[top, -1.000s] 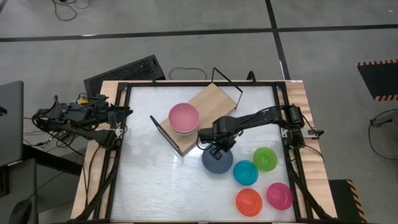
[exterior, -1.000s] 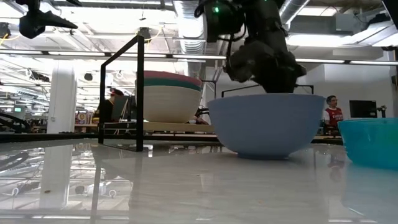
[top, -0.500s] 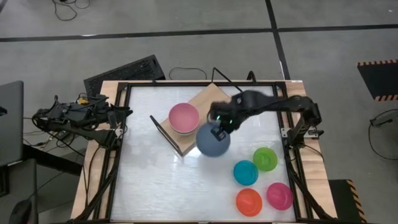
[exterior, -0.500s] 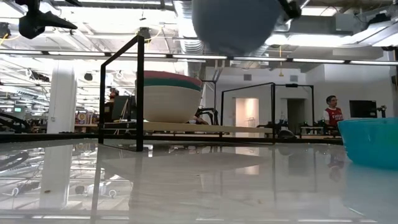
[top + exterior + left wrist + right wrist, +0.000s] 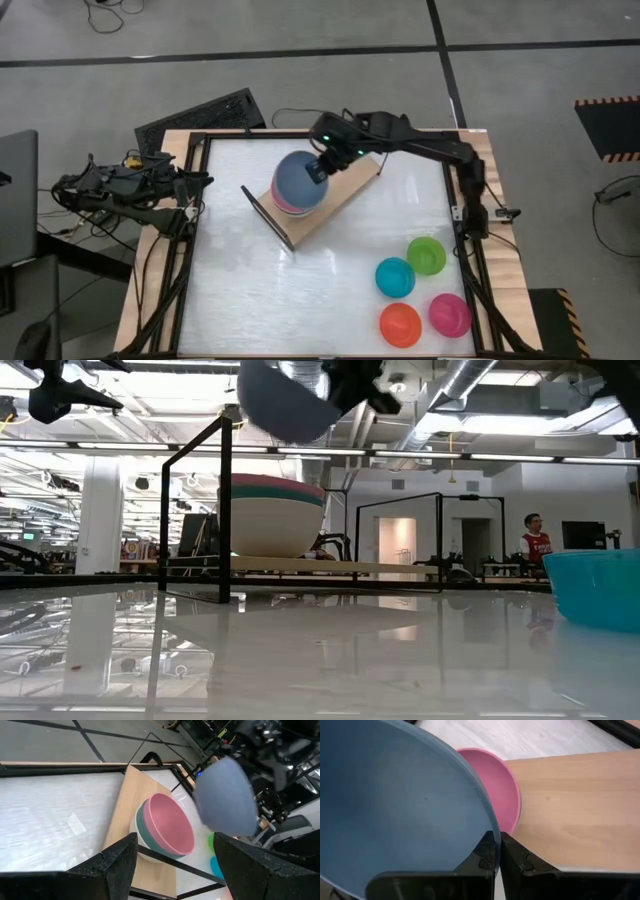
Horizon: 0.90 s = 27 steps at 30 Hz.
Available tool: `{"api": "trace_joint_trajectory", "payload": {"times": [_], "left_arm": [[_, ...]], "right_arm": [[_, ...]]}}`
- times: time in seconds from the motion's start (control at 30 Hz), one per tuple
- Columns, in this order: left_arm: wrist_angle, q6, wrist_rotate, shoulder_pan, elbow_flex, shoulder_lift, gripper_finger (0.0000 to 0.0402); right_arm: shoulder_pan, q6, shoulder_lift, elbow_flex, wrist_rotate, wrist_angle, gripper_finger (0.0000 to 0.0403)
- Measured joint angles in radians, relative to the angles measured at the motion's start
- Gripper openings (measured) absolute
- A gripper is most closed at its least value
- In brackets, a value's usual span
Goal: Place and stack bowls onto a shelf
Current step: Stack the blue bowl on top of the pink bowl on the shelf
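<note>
My right gripper [image 5: 322,165] is shut on a blue-grey bowl [image 5: 298,180] and holds it in the air over a stack of bowls, pink [image 5: 170,825] on teal on white. The stack stands on the left end of the shelf [image 5: 345,180], a light wooden board with black wire frames. In the low view the blue-grey bowl [image 5: 288,400] hangs well above the stack [image 5: 270,515]. My left gripper [image 5: 175,840] waits open past the table's left edge, pointing at the shelf. My right gripper pinches the blue-grey bowl's wall at the rim [image 5: 487,827], one finger [image 5: 485,852] inside and the other outside. The fingers slant down from the far right. The bowl is lifted clear and tilted, above the pink bowl [image 5: 495,790].
Several smaller bowls sit on the table's near right: teal [image 5: 395,277], green [image 5: 426,255], orange-red [image 5: 400,323] and magenta [image 5: 449,314]. The right half of the shelf board [image 5: 580,810] is bare. A person shows far behind the table in the low view.
My right gripper has lifted the blue-grey bowl off the table near the shelf's near side. It has carried the bowl up and toward the far left until it is over the stack. The bowl has tipped from upright to tilted on the way.
</note>
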Motion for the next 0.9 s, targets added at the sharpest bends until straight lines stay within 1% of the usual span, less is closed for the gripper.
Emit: {"api": "trace_joint_trajectory", "payload": {"times": [0.1, 0.27, 0.4, 0.63, 0.73, 0.9], "left_arm": [[0.000, -0.005, 0.000, 0.000, 0.000, 0.000, 0.0245], [0.000, -0.011, 0.000, 0.000, 0.000, 0.000, 0.0245], [0.000, -0.015, 0.000, 0.000, 0.000, 0.000, 0.0245], [-0.018, -0.024, -0.006, 0.000, 0.000, 0.000, 0.0245], [-0.018, -0.025, -0.010, 0.000, 0.000, 0.000, 0.0245], [-0.018, -0.025, -0.010, 0.000, 0.000, 0.000, 0.0245]], "right_arm": [[-0.024, -0.026, 0.071, 0.056, -0.032, 0.002, 0.0029], [-0.039, -0.044, 0.152, 0.098, -0.037, -0.053, 0.0029], [-0.044, -0.057, 0.177, 0.097, -0.037, -0.095, 0.0029], [-0.053, -0.065, 0.201, 0.097, -0.037, -0.086, 0.0029], [-0.050, -0.060, 0.203, 0.100, -0.036, -0.081, 0.0051], [-0.051, -0.067, 0.204, 0.099, -0.018, -0.073, 0.0119]]}}
